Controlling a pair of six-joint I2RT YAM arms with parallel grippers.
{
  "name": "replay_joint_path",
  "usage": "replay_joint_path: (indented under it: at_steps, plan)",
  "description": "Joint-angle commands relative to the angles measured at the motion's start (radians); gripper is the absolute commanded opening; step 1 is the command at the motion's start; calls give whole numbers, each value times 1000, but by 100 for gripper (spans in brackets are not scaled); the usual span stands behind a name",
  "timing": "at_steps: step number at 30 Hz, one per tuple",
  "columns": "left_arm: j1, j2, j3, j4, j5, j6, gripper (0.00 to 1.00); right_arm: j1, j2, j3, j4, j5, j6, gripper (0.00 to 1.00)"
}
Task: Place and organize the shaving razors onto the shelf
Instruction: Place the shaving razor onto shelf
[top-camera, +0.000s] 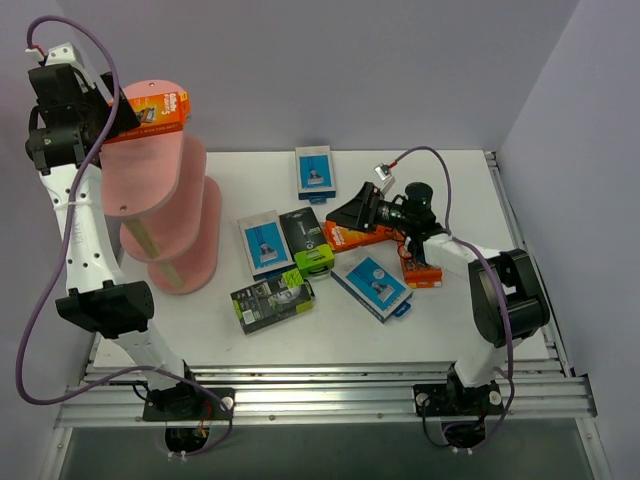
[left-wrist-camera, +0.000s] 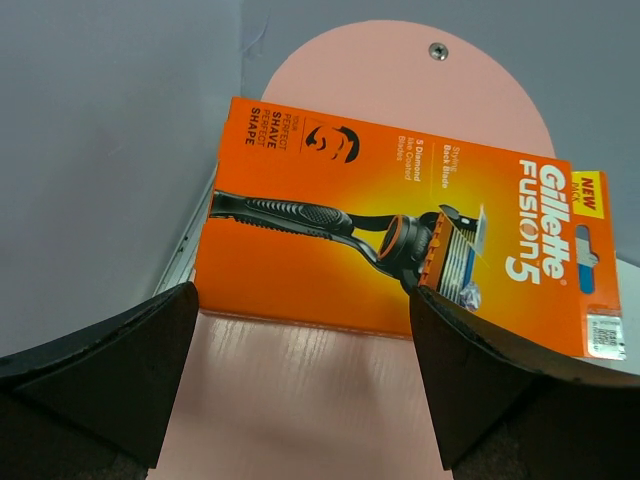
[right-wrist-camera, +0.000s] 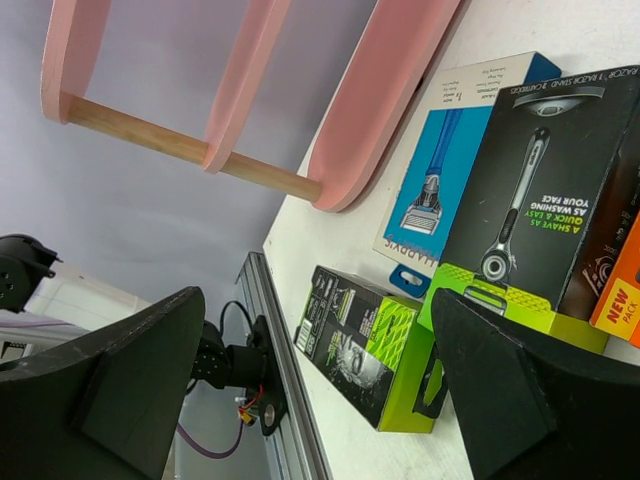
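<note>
The white table (top-camera: 250, 180) is smooth and matt, closed in by pale lavender walls (top-camera: 350, 70), with ribbed aluminium rails (top-camera: 320, 385) along its near edge. At far left stands the shelf (top-camera: 165, 185), pink oval boards on a wooden upright. An orange pack (left-wrist-camera: 380, 230) of flat printed card lies on the faintly grained top board (left-wrist-camera: 400, 60), at the left gripper's (left-wrist-camera: 303, 300) spread jaws. The right gripper (right-wrist-camera: 318, 300), jaws apart and empty, hangs over loose packs (top-camera: 263, 242) mid-table.

The top camera looks down on the whole counter (top-camera: 350, 345) from behind. Each wrist camera looks out close up. All three see the pink shelf (top-camera: 155, 180) (left-wrist-camera: 320, 400) (right-wrist-camera: 375, 100).
</note>
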Motion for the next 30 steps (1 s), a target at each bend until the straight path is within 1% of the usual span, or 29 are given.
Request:
replay_joint_path:
  at_steps: [1, 4, 5, 8, 11, 12, 19, 22, 30]
  plan:
    - [11, 8, 30, -34, 17, -48, 96, -6, -35, -3, 87, -30, 7, 91]
    - [12, -24, -38, 29, 35, -67, 96, -6, -35, -8, 96, -33, 12, 91]
    - [12, -33, -83, 49, 43, -71, 96, -6, -32, -8, 96, -33, 10, 91]
    - [12, -86, -173, 151, 44, -94, 96, -6, -29, -10, 102, -34, 12, 91]
    - [12, -109, -233, 201, 44, -114, 96, -6, -25, -11, 105, -34, 13, 91]
    - [12, -115, -255, 214, 75, -119, 96, -6, -23, -10, 108, -36, 16, 91]
    - [14, -121, -276, 216, 54, -116, 96, -5, -14, -11, 111, -37, 18, 91]
    - [18, -119, -273, 216, 22, -113, 96, -5, -11, -11, 116, -37, 21, 91]
    - [21, -98, -263, 238, 20, -114, 96, -6, -5, -8, 116, -39, 24, 91]
